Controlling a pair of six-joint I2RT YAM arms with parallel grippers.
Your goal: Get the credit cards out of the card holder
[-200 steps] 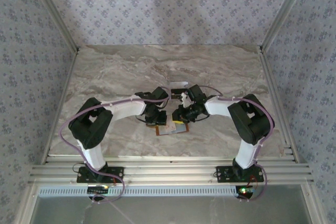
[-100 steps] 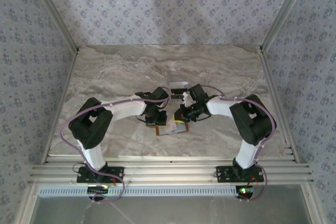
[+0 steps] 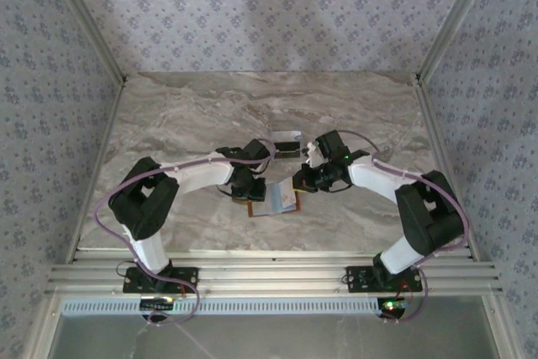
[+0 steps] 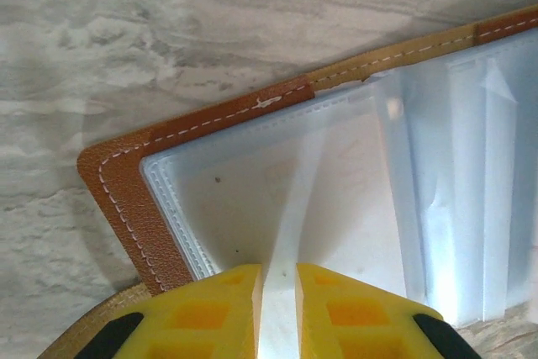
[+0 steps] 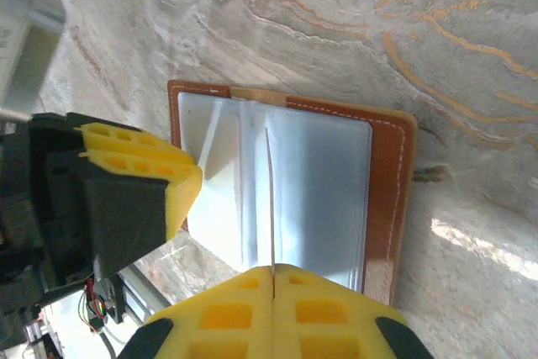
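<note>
**Pinching a leaf at the open card holder**

The card holder (image 3: 273, 202) lies spread open, lining up, on the desk (image 3: 193, 115) between the two arms. A second ago the right claw (image 5: 273, 273) was slightly parted over it. Now its yellow fingers are pressed fully together on a thin pale leaf (image 5: 271, 199), seen edge-on and rising from the middle of the holder. In the overhead view the right arm has swung outward to its own side, and a pale sheet stands lifted above the holder's right half. The holder itself has not shifted. The left claw (image 4: 277, 279) is nearly closed, with nothing between its fingers, over a clear sleeve leaf (image 4: 307, 199) at the holder's left half.

Whether the pinched leaf is one of the credit cards or only a plastic pocket cannot be told, and no card shows as a separate thing. If it is a card, extraction has begun and a steady pull away from the spine should free it. If it is a pocket, the grip merely opens the holder and the cards are still to be found.
</note>
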